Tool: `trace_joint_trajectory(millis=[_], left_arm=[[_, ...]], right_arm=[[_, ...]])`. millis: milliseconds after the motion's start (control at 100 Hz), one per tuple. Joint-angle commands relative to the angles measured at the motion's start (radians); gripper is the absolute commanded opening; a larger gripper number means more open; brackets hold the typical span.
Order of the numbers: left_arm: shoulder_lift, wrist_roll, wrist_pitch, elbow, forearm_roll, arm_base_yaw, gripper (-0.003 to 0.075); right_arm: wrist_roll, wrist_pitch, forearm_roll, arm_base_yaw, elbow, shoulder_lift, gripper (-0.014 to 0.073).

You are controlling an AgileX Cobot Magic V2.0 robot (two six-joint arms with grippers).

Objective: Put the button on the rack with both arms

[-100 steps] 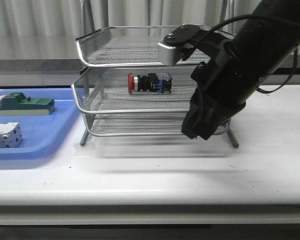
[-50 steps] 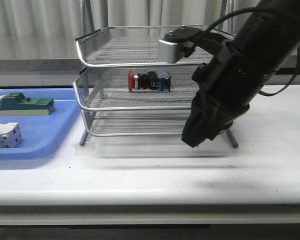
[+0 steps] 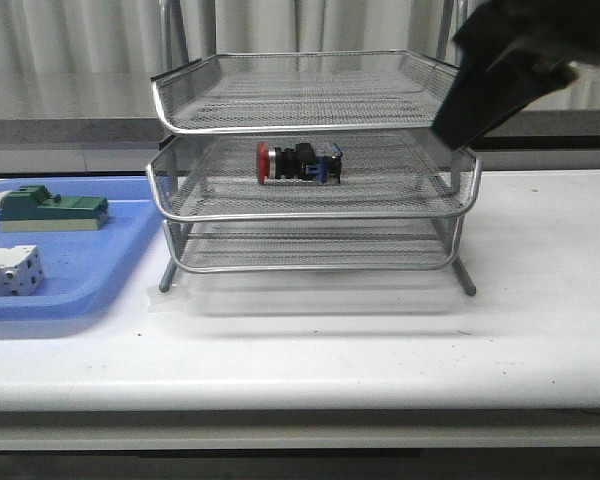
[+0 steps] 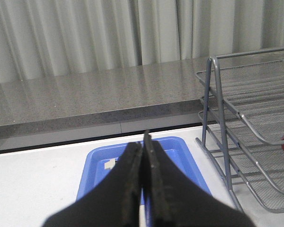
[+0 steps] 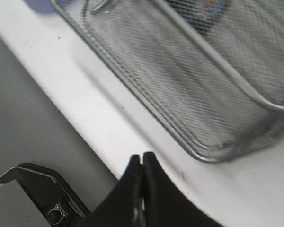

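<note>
1. Since the earlier frame, right arm (image 3: 515, 75) has lifted away from the rack front to the upper right corner; button unmoved.
2. Left end effector (image 4: 143, 156): fingers pressed together, empty, above blue tray (image 4: 177, 146).
3. Button (image 3: 298, 164) lies on its side in middle tier of rack (image 3: 310, 215), red head leftward.
4. Right end effector (image 5: 142, 163): fingers pressed together, empty, over counter (image 5: 90, 113) edge.

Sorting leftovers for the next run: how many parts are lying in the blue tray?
2. A green block sits toward the back of the blue tray, and a white terminal block lies nearer the front at its left; the picture's edge may hide more.
</note>
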State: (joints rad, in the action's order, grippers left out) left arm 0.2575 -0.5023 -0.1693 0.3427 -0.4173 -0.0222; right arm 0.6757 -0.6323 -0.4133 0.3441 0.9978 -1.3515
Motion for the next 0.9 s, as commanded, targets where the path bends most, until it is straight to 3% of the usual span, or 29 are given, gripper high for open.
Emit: trace_joint_trajectory(millis=[0,210,500,890], left_arm=[[0.008,0.012,0.077,0.025,-0.014,0.002,-0.002],[0.008,0.012,0.077,0.025,-0.014,0.002,-0.002],[0.008,0.012,0.077,0.025,-0.014,0.002,-0.002],[0.008,0.012,0.077,0.025,-0.014,0.002,-0.002]], right_arm=[[-0.096,-0.01,0.051,-0.056,0.027,0.112,-0.0061],[-0.145,-0.071,0.075,-0.166,-0.018,0.308,-0.0061],[-0.217,-0.075,0.075,-0.287,-0.207,0.591,-0.0061],[-0.239,-0.16,0.068,-0.306,-0.364,0.885,-0.0061]])
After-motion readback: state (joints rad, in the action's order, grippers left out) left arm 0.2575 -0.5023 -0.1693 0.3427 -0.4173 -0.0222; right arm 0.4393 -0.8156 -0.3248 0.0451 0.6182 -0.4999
